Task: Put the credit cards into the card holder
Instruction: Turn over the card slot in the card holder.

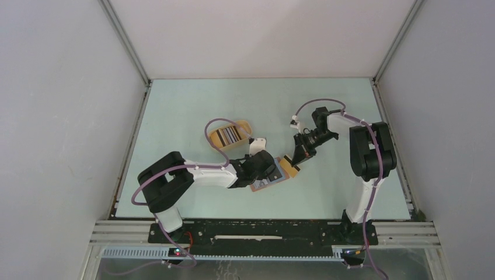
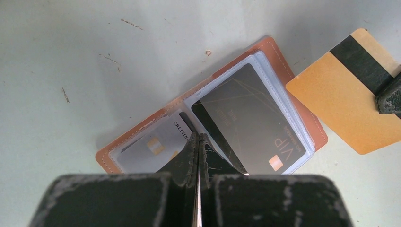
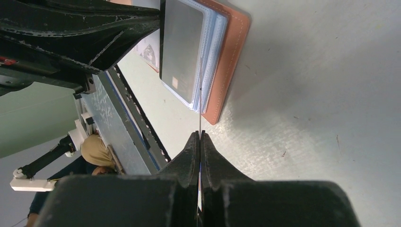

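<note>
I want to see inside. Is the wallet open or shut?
Open. The wallet lies spread flat, its clear sleeves and cards showing.

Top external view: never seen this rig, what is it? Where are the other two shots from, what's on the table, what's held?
Two small robot arms bolted at the near edge of a pale table: left arm, right arm. The top view looks down from above and behind them; the other two pictures come from a camera on each wrist, so the black fingers at the bottom are that arm's own. On the table: an open brown card holder with clear sleeves, a dark card already in one, and a tan tray farther back with what look like striped cards. The right gripper is shut on a yellow card with a black stripe, beside the holder. The left gripper is shut, tips on the holder's sleeves; whether it pinches one I cannot tell.
</note>
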Motion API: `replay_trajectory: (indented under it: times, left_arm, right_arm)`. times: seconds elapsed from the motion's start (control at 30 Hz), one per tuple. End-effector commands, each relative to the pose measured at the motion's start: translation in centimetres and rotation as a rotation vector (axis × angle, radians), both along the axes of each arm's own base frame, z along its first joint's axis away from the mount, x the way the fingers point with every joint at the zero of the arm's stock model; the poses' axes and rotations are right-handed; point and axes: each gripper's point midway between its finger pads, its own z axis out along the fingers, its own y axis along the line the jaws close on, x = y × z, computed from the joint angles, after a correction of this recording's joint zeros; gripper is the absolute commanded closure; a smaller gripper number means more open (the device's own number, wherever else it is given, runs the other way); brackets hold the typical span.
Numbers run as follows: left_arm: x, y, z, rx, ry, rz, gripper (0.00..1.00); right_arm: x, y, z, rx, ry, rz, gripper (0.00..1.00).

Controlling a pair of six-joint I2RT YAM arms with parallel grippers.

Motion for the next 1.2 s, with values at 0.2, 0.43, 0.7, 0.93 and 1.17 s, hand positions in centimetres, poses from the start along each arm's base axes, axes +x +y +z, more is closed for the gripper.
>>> replay_trajectory:
  times: [0.2, 0.43, 0.7, 0.93, 1.17]
  left_arm:
    - [0.7, -0.2, 0.5, 0.014, -0.008, 0.02, 1.0]
    - [0.7, -0.4, 0.6, 0.013, -0.006, 0.013, 1.0]
    - [0.6, -0.5, 0.5, 0.013, -0.004, 0.006, 1.0]
    - [0.6, -0.6, 0.6, 0.013, -0.002, 0.002, 1.0]
    - [0.6, -0.4, 0.6, 0.013, -0.004, 0.006, 1.0]
  right_arm:
    - [0.5, 0.2, -0.3, -0.028, -0.005, 0.018, 1.0]
    - [0.4, 0.3, -0.6, -0.033, 0.01, 0.026, 1.0]
    - [0.0, 0.7, -0.4, -0.013, 0.023, 0.043, 1.0]
    - [-0.3, 1.0, 0.0, 0.022, 0.044, 0.058, 1.0]
    - [-0.5, 1.7, 1.7, 0.107, 0.023, 0.076, 1.0]
